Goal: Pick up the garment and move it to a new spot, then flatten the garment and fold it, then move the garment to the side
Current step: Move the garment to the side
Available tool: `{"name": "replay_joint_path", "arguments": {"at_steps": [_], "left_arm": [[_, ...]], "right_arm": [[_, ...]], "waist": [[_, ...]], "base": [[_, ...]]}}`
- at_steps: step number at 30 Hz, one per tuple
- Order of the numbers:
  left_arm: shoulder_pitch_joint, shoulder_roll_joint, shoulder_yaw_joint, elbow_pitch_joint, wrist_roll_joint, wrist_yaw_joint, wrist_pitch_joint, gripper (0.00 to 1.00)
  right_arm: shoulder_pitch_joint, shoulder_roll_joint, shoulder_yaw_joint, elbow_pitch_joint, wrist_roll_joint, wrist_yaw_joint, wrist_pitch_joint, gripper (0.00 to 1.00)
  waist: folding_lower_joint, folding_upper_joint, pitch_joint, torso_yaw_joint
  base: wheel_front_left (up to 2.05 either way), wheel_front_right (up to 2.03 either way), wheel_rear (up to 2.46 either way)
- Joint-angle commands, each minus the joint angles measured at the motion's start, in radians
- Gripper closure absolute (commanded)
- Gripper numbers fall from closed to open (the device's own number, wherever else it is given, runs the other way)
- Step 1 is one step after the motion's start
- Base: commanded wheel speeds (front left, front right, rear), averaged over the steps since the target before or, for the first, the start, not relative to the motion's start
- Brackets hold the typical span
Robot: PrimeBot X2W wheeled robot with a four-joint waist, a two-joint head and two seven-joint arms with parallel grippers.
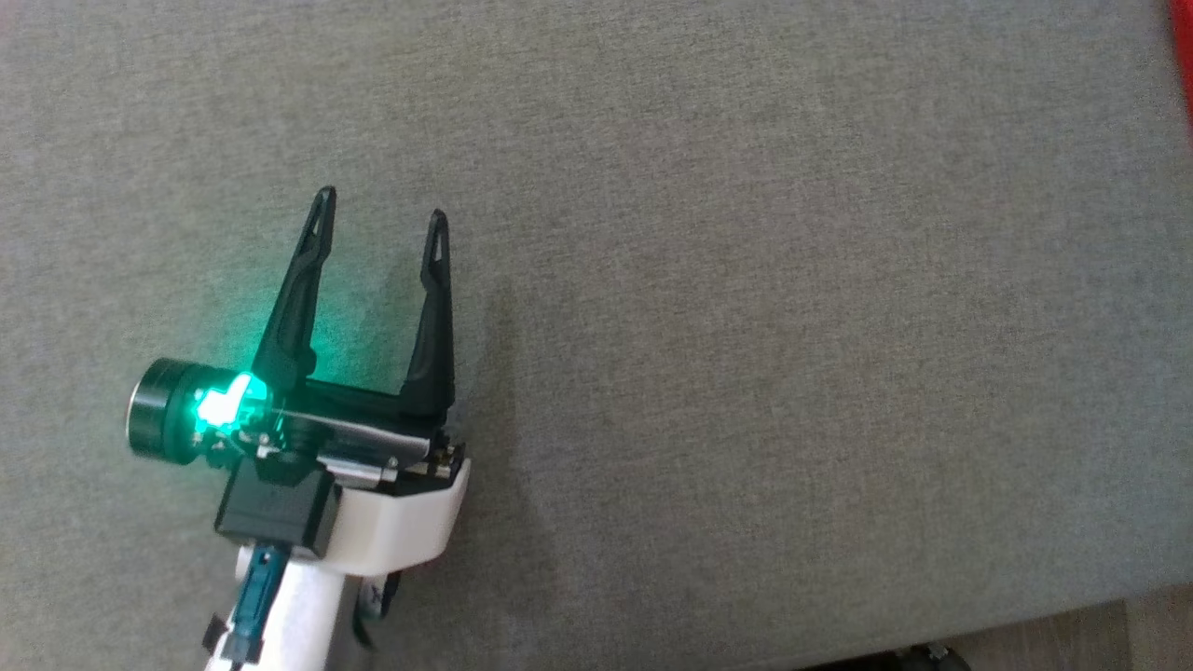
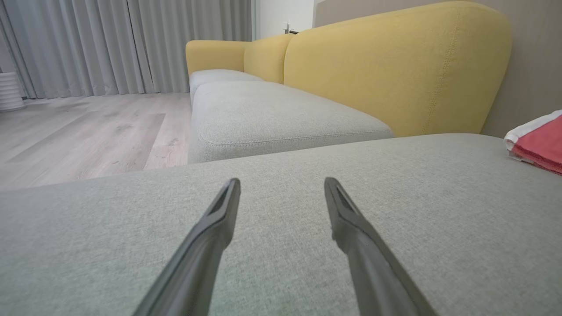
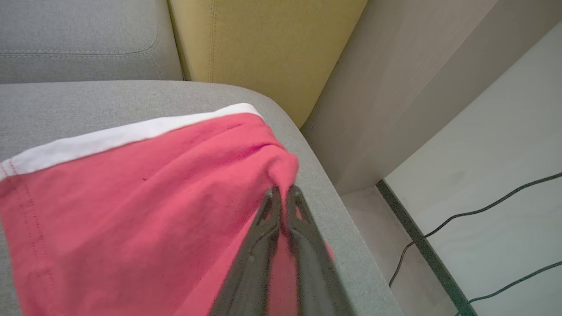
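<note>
The garment is red cloth with a white band along one edge, lying on the grey cushion close to its rounded corner. My right gripper is shut on the garment, pinching a raised fold of it. A sliver of the garment shows at the head view's top right edge, and its red and white edge lies at the far right of the left wrist view. My left gripper hovers open over bare cushion, with nothing between its fingers.
The grey cushion spreads wide around the left gripper; its front edge runs at the lower right. Yellow sofa backrests stand behind. Beyond the cushion corner lie a pale wall panel and black cables on the floor.
</note>
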Motion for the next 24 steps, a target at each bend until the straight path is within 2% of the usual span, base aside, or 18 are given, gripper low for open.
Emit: {"name": "replay_joint_path", "arguments": {"at_steps": [1, 4, 9, 17, 24], "left_arm": [[-0.003, 0.006, 0.022, -0.022, 0.001, 0.003, -0.004, 0.0], [-0.004, -0.003, 0.012, -0.009, -0.006, 0.007, -0.004, 0.0], [0.015, -0.017, 0.007, 0.007, -0.022, 0.023, -0.004, 0.0], [0.107, -0.048, 0.036, 0.1, -0.142, 0.052, -0.004, 0.0], [0.187, -0.053, 0.08, 0.158, -0.164, 0.052, -0.004, 0.0]], "right_arm": [[0.015, -0.014, -0.024, -0.049, -0.042, 0.007, -0.021, 0.0], [0.019, 0.004, -0.038, -0.065, -0.142, 0.007, -0.075, 0.0], [0.022, 0.055, 0.003, -0.062, -0.216, 0.007, -0.14, 0.0], [0.121, 0.237, 0.281, 0.011, -0.142, 0.007, -0.234, 0.0], [0.264, 0.369, 0.478, 0.16, -0.13, 0.007, -0.469, 0.0]], "waist": [[-0.0003, 0.0, -0.007, 0.013], [-0.0003, 0.0, -0.039, 0.04], [-0.0003, 0.0, -0.113, 0.076], [-0.0003, 0.0, -0.333, 0.142], [-0.0003, 0.0, -0.518, 0.176]], "base": [[0.0, 0.0, 0.0], [0.0, 0.0, 0.0], [0.0, 0.0, 0.0], [0.0, 0.0, 0.0], [0.0, 0.0, 0.0]]}}
